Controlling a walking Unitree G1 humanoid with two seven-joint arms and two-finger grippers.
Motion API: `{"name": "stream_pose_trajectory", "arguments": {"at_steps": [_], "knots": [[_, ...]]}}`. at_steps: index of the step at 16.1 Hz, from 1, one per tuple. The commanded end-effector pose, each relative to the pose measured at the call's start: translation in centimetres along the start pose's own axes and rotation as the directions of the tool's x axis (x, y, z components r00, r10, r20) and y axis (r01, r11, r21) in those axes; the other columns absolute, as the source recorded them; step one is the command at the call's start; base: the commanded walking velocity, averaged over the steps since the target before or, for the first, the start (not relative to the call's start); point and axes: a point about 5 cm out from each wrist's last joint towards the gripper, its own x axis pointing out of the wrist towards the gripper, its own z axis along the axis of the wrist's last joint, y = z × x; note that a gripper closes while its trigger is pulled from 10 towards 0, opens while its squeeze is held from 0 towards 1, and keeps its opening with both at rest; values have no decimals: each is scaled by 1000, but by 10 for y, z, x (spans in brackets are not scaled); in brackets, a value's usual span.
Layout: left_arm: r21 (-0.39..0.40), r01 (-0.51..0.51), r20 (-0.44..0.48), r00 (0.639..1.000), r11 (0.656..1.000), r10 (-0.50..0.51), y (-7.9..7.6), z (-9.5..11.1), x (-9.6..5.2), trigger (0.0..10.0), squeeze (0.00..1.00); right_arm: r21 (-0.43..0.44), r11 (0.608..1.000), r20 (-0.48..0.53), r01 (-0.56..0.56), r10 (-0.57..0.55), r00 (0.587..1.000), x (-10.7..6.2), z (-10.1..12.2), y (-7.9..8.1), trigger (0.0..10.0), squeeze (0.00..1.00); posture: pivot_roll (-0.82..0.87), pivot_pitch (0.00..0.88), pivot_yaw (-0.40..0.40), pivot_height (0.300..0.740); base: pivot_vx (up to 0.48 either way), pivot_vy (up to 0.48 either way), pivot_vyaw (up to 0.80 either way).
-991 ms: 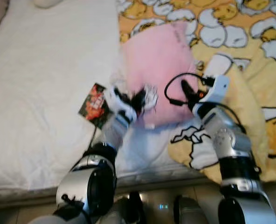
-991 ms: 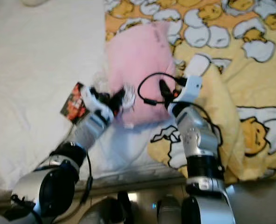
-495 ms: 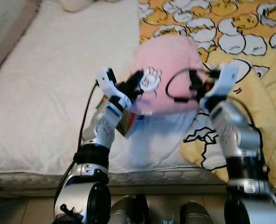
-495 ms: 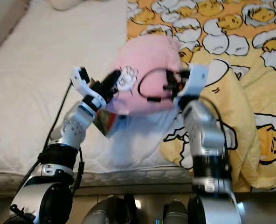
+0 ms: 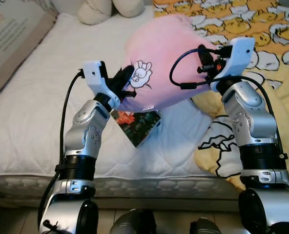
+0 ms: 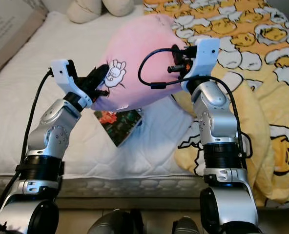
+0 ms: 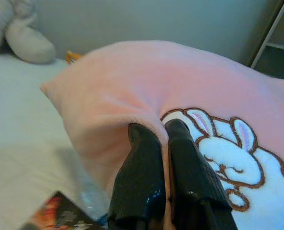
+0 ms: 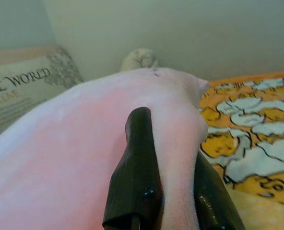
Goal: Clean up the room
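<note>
Above the white mattress (image 5: 32, 112), the pink pillow (image 5: 169, 58) hangs in the air between the two grippers, lifted off the bed surface. The left gripper (image 7: 159, 132) pinches a fold of the pillow's edge just beside the white rabbit drawing (image 7: 228, 158), and its two black fingers (image 7: 142, 177) are nearly closed with the cloth squeezed between them. The right gripper (image 8: 173, 139) holds the opposite edge of the pillow; a ridge of pink fabric runs between its fingers (image 8: 137, 172), so it is also closed on the pillow. Under the raised pillow, a small dark booklet (image 5: 137, 126) with a colourful cover lies flat on the mattress, near the left arm. To the robot's right, a yellow blanket (image 6: 266, 63) with a cartoon egg pattern covers the bed. At the far end of the mattress rest a white plush toy (image 5: 110, 9) and a beige cushion (image 8: 24, 88) with printed words.
</note>
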Motion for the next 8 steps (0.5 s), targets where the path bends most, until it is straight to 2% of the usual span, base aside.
{"name": "stream_pose_trajectory", "arguments": {"at_steps": [1,2,3,5,8], "knots": [[86,-130,52,991,988,126,28,16,-17,0,0,-27,996,69,83,-81,994,-8,6,-14,0,0,-186,0,169,740,0,0,0],[95,-140,53,989,986,135,30,16,-18,0,0,-29,996,54,81,-79,995,-10,-1,-12,0,0,-185,0,170,740,0,0,0],[110,-156,38,988,982,153,30,12,-19,0,0,-50,997,21,59,-58,998,-12,-19,-1,0,0,-185,0,171,740,0,480,0],[138,-182,21,983,973,181,32,3,-20,0,0,-68,997,-25,33,-34,999,-14,-36,2,0,0,-185,0,167,740,0,480,0],[113,-238,-16,970,965,241,37,-13,-26,0,0,-107,994,-88,18,-28,996,-18,-51,-4,0,0,-182,0,167,740,0,480,0]]}}
